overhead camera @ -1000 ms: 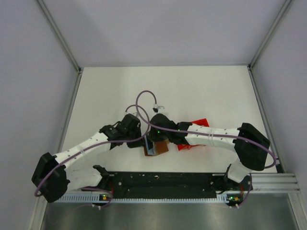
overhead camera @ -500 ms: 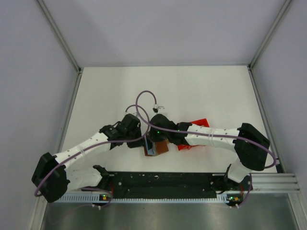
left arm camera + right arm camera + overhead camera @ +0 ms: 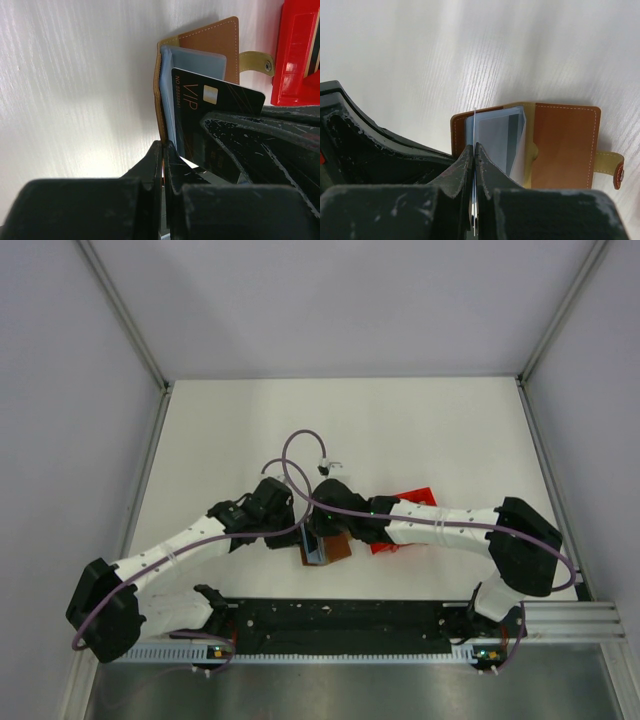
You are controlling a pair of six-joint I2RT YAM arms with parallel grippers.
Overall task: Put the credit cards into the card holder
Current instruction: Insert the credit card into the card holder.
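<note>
The white table point(image 3: 420, 430) lies beneath the arms. From above, the left arm point(image 3: 180, 550) and right arm point(image 3: 450, 520) bend inward and meet near the middle of its near half. Their wrists hide most of what lies under them. Only a brown-and-blue scrap of the card holder point(image 3: 330, 550) shows there, with the red box point(image 3: 415, 494) just to its right, half under the right arm.

The wrist cameras supply what the top view hides. The left wrist view shows the card holder held open above the table, its clear blue sleeves fanned up. The left gripper point(image 3: 163, 150) has its fingers pressed together on the holder's near brown edge. A black credit card point(image 3: 220, 97) marked VIP stands in front of the sleeves, its lower part behind the right arm's fingers. The snap tab point(image 3: 255, 62) points toward the red box.

In the right wrist view that card appears only edge-on, as a thin line pinched between the closed fingers of the right gripper point(image 3: 474, 150), at the mouth of the sleeves.

Against the earlier top frames, the arms and holder have not shifted. The purple cable point(image 3: 290, 455) still lies the same way across the right wrist.
</note>
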